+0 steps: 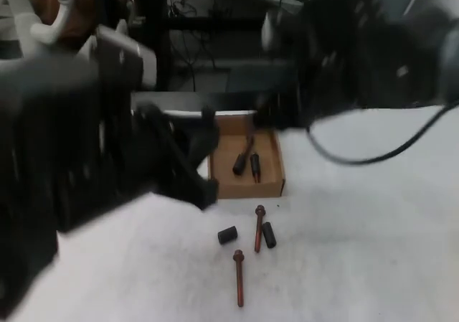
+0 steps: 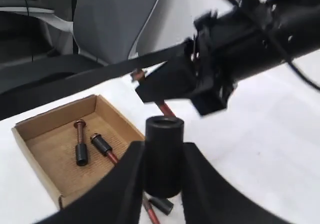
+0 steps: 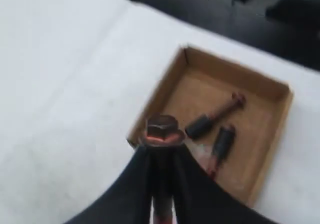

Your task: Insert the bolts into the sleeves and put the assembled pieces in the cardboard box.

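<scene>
My left gripper (image 2: 164, 156) is shut on a black sleeve (image 2: 164, 149), held upright above the table beside the cardboard box (image 2: 55, 114). My right gripper (image 3: 162, 156) is shut on a copper bolt (image 3: 160, 131), hex head up, over the box's near wall (image 3: 155, 99). In the left wrist view that bolt (image 2: 165, 109) slants just beyond the sleeve. Two assembled pieces (image 1: 241, 163) (image 1: 254, 166) lie in the box (image 1: 247, 189). Two loose bolts (image 1: 259, 229) (image 1: 238, 277) and two loose sleeves (image 1: 227, 235) (image 1: 269, 234) lie on the white table in front of it.
Both arms loom dark and blurred in the high view, one at the left (image 1: 86, 157), one at the upper right (image 1: 344, 64), with a black cable (image 1: 373, 157) drooping over the table. Open white surface extends to the right of the box.
</scene>
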`<action>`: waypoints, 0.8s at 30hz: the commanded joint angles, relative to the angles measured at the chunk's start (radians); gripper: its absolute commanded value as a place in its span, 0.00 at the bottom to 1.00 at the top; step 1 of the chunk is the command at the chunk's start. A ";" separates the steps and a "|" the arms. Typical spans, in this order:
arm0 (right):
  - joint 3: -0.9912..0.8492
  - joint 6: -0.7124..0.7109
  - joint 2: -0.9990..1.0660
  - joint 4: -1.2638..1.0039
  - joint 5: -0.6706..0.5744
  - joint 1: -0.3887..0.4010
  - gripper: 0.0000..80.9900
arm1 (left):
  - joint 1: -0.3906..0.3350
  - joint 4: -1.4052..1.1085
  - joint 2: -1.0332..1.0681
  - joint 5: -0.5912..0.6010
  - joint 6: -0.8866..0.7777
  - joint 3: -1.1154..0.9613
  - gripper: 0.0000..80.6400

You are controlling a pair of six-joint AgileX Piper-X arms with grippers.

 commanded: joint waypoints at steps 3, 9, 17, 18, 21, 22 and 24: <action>0.032 -0.012 -0.124 -0.187 -0.119 0.023 0.00 | -0.111 -0.186 -0.012 -0.120 -0.042 0.116 0.02; 0.172 0.142 -0.227 -0.420 -0.164 0.070 0.01 | -0.184 -0.303 -0.014 -0.243 -0.129 0.182 0.02; 0.253 0.181 -0.239 -0.562 -0.193 0.172 0.01 | -0.184 -0.415 0.017 -0.243 -0.193 0.182 0.02; 0.258 0.181 -0.239 -0.565 -0.193 0.182 0.01 | -0.184 -0.423 0.017 -0.255 -0.192 0.182 0.02; 0.265 0.181 -0.239 -0.592 -0.180 0.202 0.01 | -0.184 -0.420 0.017 -0.293 -0.192 0.182 0.02; 0.265 0.181 -0.239 -0.597 -0.178 0.206 0.01 | -0.184 -0.421 0.017 -0.302 -0.192 0.182 0.02; 0.265 0.181 -0.239 -0.603 -0.176 0.207 0.01 | -0.184 -0.421 0.017 -0.341 -0.192 0.182 0.02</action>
